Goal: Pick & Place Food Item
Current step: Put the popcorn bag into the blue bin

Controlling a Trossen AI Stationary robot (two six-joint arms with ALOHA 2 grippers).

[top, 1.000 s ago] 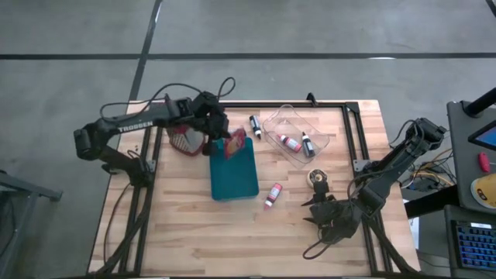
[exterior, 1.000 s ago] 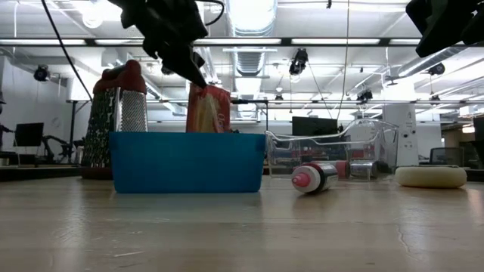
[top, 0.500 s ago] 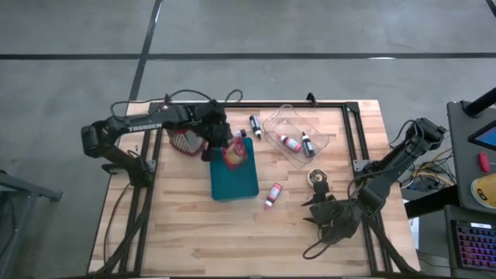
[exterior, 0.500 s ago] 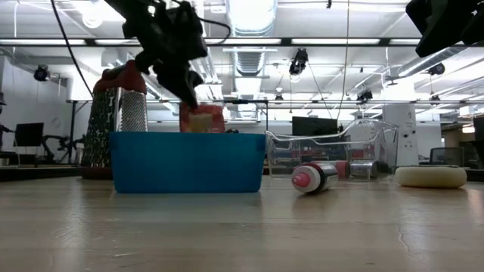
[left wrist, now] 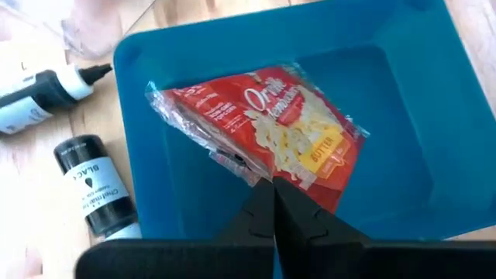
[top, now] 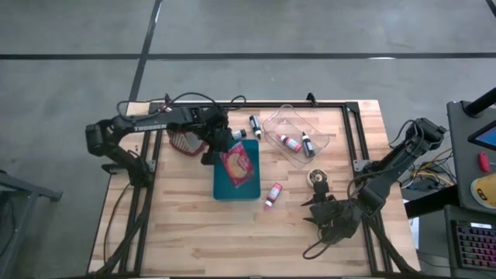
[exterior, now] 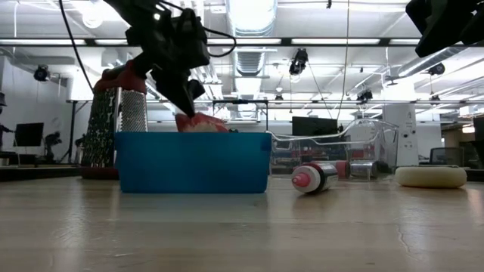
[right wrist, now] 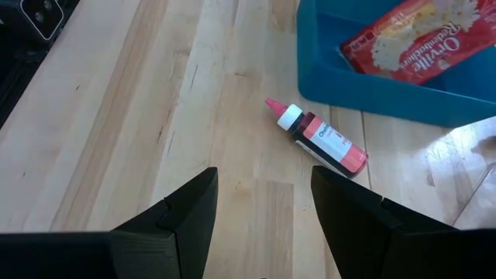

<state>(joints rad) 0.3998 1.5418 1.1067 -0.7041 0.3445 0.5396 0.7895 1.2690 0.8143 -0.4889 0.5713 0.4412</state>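
Note:
A red popcorn bag (top: 239, 163) lies in the blue bin (top: 248, 189) at the table's middle; it also shows in the left wrist view (left wrist: 263, 128) and pokes just above the bin's rim in the low view (exterior: 201, 124). My left gripper (top: 222, 153) is shut on the bag, low over the bin's far left corner. My right gripper (top: 320, 211) waits open and empty near the table's near right part; its fingers stand wide apart in the right wrist view (right wrist: 263, 186). My left gripper pinches the bag's edge (left wrist: 267, 177) between its two fingers, which are shut together (left wrist: 273, 203). The fingers slant down from the table's far left side. The bag lies tilted in the bin, its held edge raised, the rest on the bin's floor.
A red-topped metal grater (top: 184, 141) stands just left of the bin. A black bottle (top: 255, 126) and a clear tub (top: 298, 136) with bottles lie at the far side. A pink bottle (top: 273, 195) and a round roll (top: 317, 179) lie right of the bin.
My left gripper has gone down toward the bin and a little toward the near right, still shut on the bag. The bag, upright above the bin's rim a second ago, has tipped over and now lies nearly flat inside.

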